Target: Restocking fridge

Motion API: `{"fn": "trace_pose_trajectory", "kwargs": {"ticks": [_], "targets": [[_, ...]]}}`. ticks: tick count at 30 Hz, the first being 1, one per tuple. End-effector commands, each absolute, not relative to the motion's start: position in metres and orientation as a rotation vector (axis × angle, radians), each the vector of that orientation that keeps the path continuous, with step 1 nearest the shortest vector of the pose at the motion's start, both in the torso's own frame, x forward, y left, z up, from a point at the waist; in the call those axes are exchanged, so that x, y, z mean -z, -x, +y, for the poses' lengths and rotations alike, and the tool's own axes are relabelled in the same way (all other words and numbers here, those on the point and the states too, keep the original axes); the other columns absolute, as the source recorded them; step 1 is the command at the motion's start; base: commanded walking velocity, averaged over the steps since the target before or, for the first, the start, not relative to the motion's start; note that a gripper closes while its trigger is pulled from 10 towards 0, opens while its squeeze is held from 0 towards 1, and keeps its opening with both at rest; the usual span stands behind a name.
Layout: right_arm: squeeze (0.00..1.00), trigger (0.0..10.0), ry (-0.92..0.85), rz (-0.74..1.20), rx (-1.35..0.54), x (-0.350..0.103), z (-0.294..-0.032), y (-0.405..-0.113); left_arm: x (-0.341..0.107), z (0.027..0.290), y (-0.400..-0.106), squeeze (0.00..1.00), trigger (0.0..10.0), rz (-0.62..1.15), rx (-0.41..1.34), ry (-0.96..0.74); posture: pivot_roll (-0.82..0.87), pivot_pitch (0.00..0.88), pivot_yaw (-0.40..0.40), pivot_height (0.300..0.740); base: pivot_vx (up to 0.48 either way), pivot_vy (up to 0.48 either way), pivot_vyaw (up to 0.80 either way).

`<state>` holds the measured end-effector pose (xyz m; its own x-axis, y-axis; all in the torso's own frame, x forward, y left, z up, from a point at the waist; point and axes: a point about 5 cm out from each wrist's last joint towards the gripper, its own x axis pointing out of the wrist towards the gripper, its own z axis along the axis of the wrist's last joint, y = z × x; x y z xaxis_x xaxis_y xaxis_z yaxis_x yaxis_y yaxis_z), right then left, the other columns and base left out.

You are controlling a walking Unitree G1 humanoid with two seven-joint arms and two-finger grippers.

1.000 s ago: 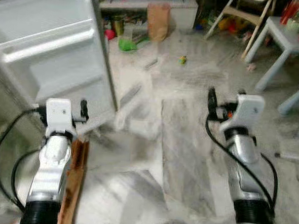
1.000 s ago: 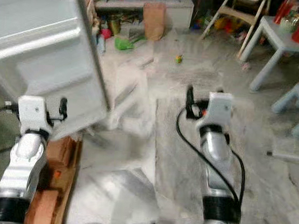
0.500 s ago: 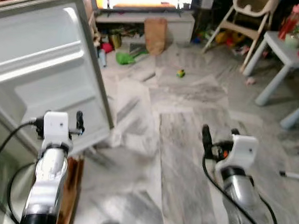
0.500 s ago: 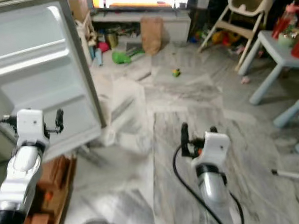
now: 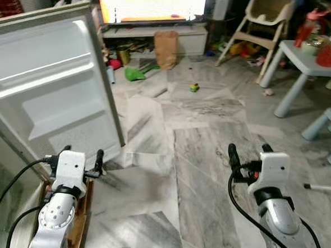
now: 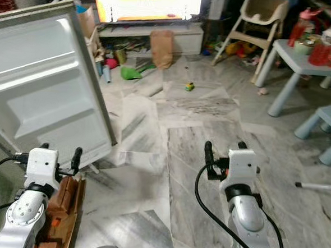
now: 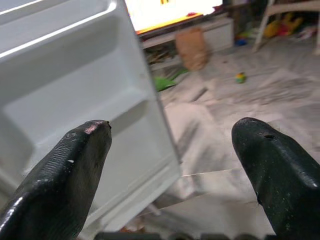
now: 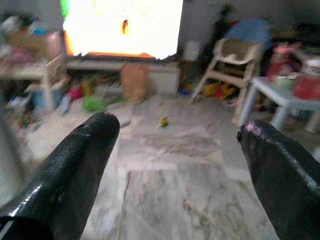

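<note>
Marble floor [image 5: 202, 160] lies bare and wide to the right of the fridge door [image 5: 49, 89], stretching back to the TV stand [image 5: 154, 33]; a paper bag [image 5: 166, 41] stands against that stand, a green toy [image 5: 135, 74] lies near the door's far edge, and a small ball [image 5: 194, 87] sits further right. A white table [image 5: 310, 62] and a high chair [image 5: 256, 23] bound the room well to the right of the door. The door stands swung wide open, its inner shelves facing the robot, its long axis upright and its free edge toward the open floor. The left gripper [image 5: 83, 155] is held forward just below the door's lower edge, fingers [image 7: 75, 170] spread apart and empty. The right gripper [image 5: 248, 153] is raised over bare floor well right of the door, fingers [image 8: 75, 165] also parted, holding nothing. A wooden crate [image 6: 65, 199] sits beneath the left arm, by the door's lower corner.
</note>
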<state>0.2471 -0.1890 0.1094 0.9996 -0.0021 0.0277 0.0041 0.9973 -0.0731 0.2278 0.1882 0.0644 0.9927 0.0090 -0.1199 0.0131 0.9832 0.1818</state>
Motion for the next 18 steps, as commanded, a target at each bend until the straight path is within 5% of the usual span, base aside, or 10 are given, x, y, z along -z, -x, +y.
{"fn": "trace_pose_trajectory", "kwargs": {"ticks": [1,18], "targets": [[0.0,10.0,0.048,-0.063,0.035,-0.111,-0.183,-0.255,-0.06,0.183,-0.233,0.0,10.0,0.133,0.008,-0.158,-0.01,0.0,0.045,0.74,0.0,0.0,0.0],[0.0,10.0,0.033,-0.054,0.004,-0.098,-0.166,-0.265,-0.08,0.185,-0.252,0.0,10.0,0.075,-0.055,-0.148,0.02,0.006,0.083,0.74,0.0,0.0,0.0]]}}
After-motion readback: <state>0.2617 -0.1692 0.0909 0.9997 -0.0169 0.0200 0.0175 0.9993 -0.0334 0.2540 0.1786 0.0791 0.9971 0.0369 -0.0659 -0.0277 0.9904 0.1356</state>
